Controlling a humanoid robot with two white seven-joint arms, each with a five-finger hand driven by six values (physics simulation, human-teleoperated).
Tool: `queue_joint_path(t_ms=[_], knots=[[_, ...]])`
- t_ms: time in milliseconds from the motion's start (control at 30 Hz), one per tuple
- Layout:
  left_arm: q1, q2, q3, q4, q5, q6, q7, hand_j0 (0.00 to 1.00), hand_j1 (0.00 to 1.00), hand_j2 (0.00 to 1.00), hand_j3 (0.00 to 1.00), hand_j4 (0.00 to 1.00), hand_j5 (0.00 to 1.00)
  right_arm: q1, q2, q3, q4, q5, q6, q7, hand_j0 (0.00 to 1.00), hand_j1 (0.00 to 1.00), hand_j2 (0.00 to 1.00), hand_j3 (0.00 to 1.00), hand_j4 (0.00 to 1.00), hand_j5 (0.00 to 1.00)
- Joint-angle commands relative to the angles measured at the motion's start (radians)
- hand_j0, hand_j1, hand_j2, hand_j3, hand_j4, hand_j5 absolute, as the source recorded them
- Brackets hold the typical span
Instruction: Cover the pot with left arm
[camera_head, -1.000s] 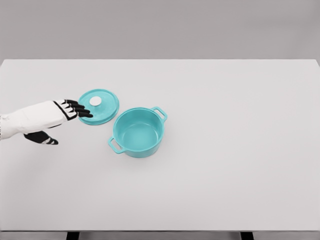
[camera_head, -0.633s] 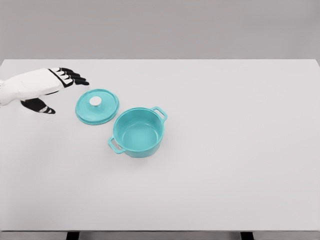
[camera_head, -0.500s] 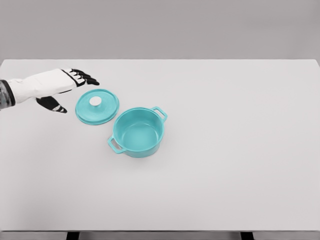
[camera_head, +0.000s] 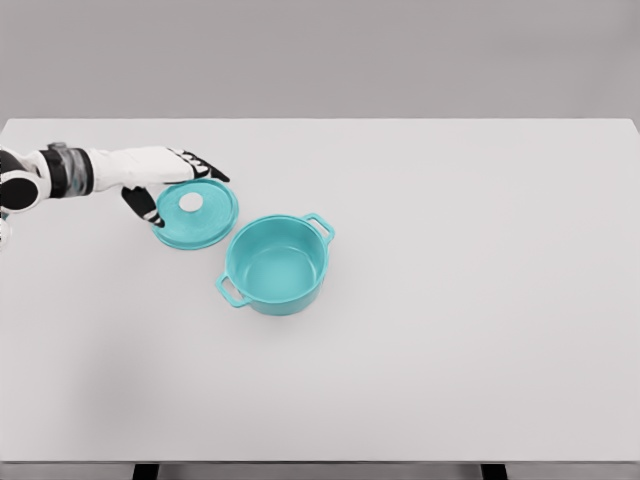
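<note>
A teal pot (camera_head: 276, 264) with two side handles stands open on the white table (camera_head: 450, 300), left of the middle. Its teal lid (camera_head: 200, 222) with a white knob (camera_head: 190, 203) lies flat on the table just up and left of the pot. My left hand (camera_head: 180, 180) reaches in from the left edge and hovers at the lid's far left rim. Its black fingers (camera_head: 205, 166) stretch out over the rim and the thumb (camera_head: 141, 205) hangs down at the lid's left side. The hand is open and holds nothing.
The table's far edge runs along the top of the view, against a grey wall. The pot and lid are the only objects on it.
My left hand rose from the lid's near left side, swung toward the far edge, then advanced right until its fingers reached over the lid's far rim. Pot and lid stayed put.
</note>
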Motion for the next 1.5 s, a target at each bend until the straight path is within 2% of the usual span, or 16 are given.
queue_joint_path(t_ms=[0,100,200,667,733,800,933,1000,1233,1367,1467], knots=[[0.0,-0.028,-0.003,0.051,-0.007,0.007,0.002,0.95,0.95,0.95,0.95,0.95,0.95,0.0,0.0,0.0,0.0,0.0,0.0,0.0,1.0,1.0,1.0,1.0,1.0,1.0],[-0.002,-0.054,-0.003,0.085,-0.039,0.007,0.002,0.84,0.84,0.84,0.84,0.84,0.84,0.0,0.0,0.0,0.0,0.0,0.0,0.0,1.0,1.0,1.0,1.0,1.0,1.0],[-0.003,-0.058,-0.001,0.088,-0.059,0.007,0.002,0.84,0.84,0.84,0.84,0.84,0.84,0.0,0.0,0.0,0.0,0.0,0.0,0.0,1.0,1.0,1.0,1.0,1.0,1.0],[-0.021,-0.052,-0.003,0.084,-0.053,0.0,0.0,0.86,0.86,0.86,0.86,0.86,0.86,0.0,0.0,0.0,0.0,0.0,0.0,0.0,1.0,1.0,1.0,1.0,1.0,1.0],[-0.02,-0.052,-0.003,0.084,-0.053,0.0,0.0,0.83,0.83,0.83,0.83,0.83,0.83,0.0,0.0,0.0,0.0,0.0,0.0,0.0,1.0,1.0,1.0,1.0,1.0,1.0],[-0.02,-0.052,-0.005,0.084,-0.053,0.0,-0.001,0.74,0.74,0.74,0.74,0.74,0.74,0.0,0.0,0.0,0.0,0.0,0.0,0.0,1.0,1.0,1.0,1.0,1.0,1.0],[-0.02,-0.052,-0.011,0.085,-0.054,0.0,-0.001,0.73,0.73,0.73,0.73,0.73,0.73,0.0,0.0,0.0,0.0,0.0,0.0,0.0,1.0,1.0,1.0,1.0,1.0,1.0],[-0.02,-0.052,-0.017,0.084,-0.054,0.0,-0.001,0.67,0.67,0.67,0.67,0.67,0.67,0.0,0.0,0.0,0.0,0.0,0.0,0.0,1.0,1.0,1.0,1.0,1.0,1.0],[-0.02,-0.055,-0.024,0.085,-0.054,0.0,-0.001,0.66,0.66,0.66,0.66,0.66,0.66,0.0,0.0,0.0,0.0,0.0,0.0,0.0,1.0,1.0,1.0,1.0,1.0,1.0],[-0.02,-0.055,-0.024,0.085,-0.054,0.0,-0.001,0.51,0.51,0.51,0.51,0.51,0.51,0.0,0.0,0.0,0.0,0.0,0.0,0.0,1.0,1.0,1.0,1.0,1.0,1.0],[-0.02,-0.054,-0.024,0.085,-0.054,0.0,-0.001,0.47,0.47,0.47,0.47,0.47,0.47,0.0,0.0,0.0,0.0,0.0,0.0,0.0,1.0,1.0,1.0,1.0,1.0,1.0]])
